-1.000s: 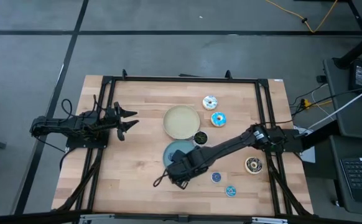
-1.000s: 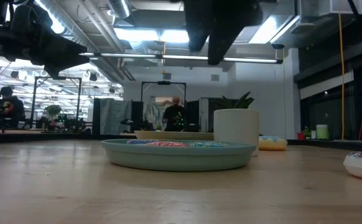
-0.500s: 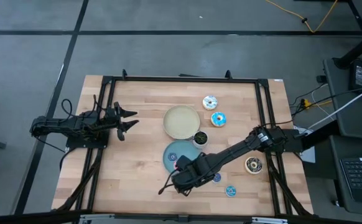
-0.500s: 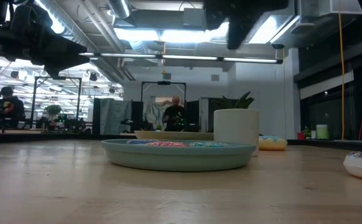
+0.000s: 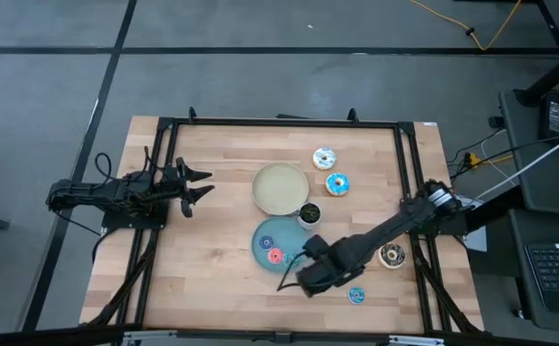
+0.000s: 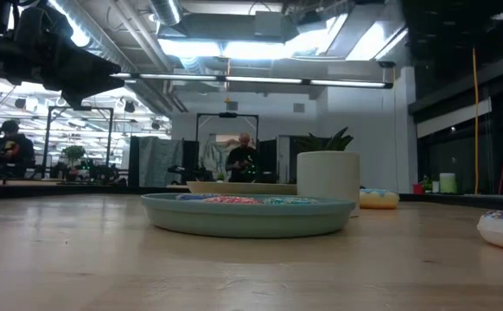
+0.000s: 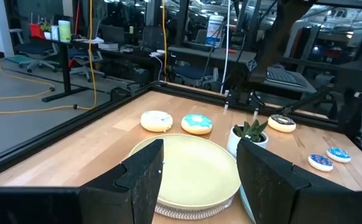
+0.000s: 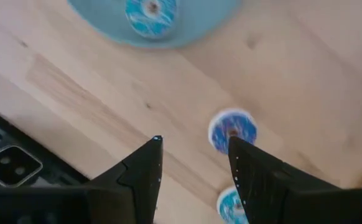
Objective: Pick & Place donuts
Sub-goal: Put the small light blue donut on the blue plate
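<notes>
- Right gripper (image 5: 310,281) hangs low over the near side of the table (image 5: 212,269), just off the blue plate (image 5: 260,234) toward the right arm's side.
- Its wrist view shows the two dark fingers (image 8: 145,168) apart, bare wood between them, nothing held.
- Just past those fingertips lies a tiny blue donut (image 8: 232,131); a second tiny one (image 8: 229,203) peeks out beside the far finger.
- From overhead only that second tiny blue donut (image 5: 356,295) is clear of the gripper; the first sits under the arm there.
- On the blue plate there's a pink donut (image 5: 276,256) and a blue one (image 5: 265,242); the wrist camera catches another blue ring (image 8: 151,14) on the plate's edge.
- Dark brown donut (image 5: 391,255) rests near the right edge of the table, close by the right arm's base.
- White-iced donut (image 5: 325,158) and light-blue-iced donut (image 5: 337,184) lie side by side toward the far right, beyond the cream plate (image 5: 279,188).
- Small white cup (image 5: 309,212) with a little plant in it stands between the two plates.
- Left gripper (image 5: 197,185) waits at the left side of the table, fingers (image 7: 145,180) spread, empty, pointing toward the cream plate.
- In the low view a person (image 6: 243,161) stands far back in the room.
</notes>
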Robot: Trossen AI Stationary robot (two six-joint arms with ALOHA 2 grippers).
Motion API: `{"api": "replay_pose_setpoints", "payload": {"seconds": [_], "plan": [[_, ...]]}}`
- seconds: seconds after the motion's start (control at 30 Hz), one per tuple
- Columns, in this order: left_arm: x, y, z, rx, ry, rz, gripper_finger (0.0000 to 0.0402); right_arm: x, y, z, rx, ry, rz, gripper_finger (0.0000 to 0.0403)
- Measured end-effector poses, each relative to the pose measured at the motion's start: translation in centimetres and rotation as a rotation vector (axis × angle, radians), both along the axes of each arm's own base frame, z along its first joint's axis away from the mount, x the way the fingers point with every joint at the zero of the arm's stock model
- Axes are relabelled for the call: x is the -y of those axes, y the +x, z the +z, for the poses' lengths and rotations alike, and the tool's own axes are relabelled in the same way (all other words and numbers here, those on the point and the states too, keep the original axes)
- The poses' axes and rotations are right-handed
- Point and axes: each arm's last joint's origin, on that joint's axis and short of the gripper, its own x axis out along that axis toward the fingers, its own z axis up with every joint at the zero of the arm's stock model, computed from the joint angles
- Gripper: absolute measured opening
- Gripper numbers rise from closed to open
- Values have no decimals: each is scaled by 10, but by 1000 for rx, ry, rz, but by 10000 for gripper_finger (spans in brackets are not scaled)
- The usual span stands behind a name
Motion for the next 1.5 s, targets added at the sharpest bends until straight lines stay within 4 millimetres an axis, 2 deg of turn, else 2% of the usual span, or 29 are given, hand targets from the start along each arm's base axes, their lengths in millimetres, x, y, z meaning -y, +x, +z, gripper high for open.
{"api": "replay_pose_setpoints", "payload": {"seconds": [0.23,0.6,1.13,1.5], "plan": [[0,0,0,0,0,0,196,-6,-32,-7,-11,33,-87,184],[0,0,0,-1,0,0,196,-18,-69,-38,-48,19,-30,184],[0,0,0,0,0,0,196,-44,-109,-75,-63,24,110,184],[0,0,0,0,0,0,196,-44,-122,-94,-58,10,167,183]]}}
